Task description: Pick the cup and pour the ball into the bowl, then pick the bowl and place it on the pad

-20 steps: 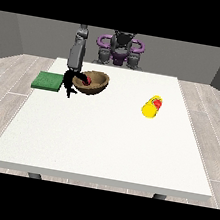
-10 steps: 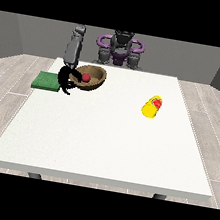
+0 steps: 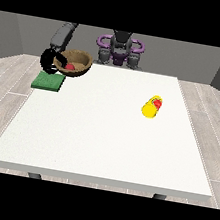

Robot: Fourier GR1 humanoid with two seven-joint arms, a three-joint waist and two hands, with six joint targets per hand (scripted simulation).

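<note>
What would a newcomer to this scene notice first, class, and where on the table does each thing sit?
The eye goes first to the brown wooden bowl with a red ball inside, held up at the far left corner by the black hand at the view's left, just above the flat green square pad. Next comes the bright yellow cup, lying on its side towards the right of the large white table.

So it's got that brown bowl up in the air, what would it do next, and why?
Probably carry the bowl a little further toward the view's left and lower it onto the green pad. The hand at the view's left holds the bowl by its rim, tilted and raised, with the red ball inside, and it hangs just beside the pad rather than over it.
</note>
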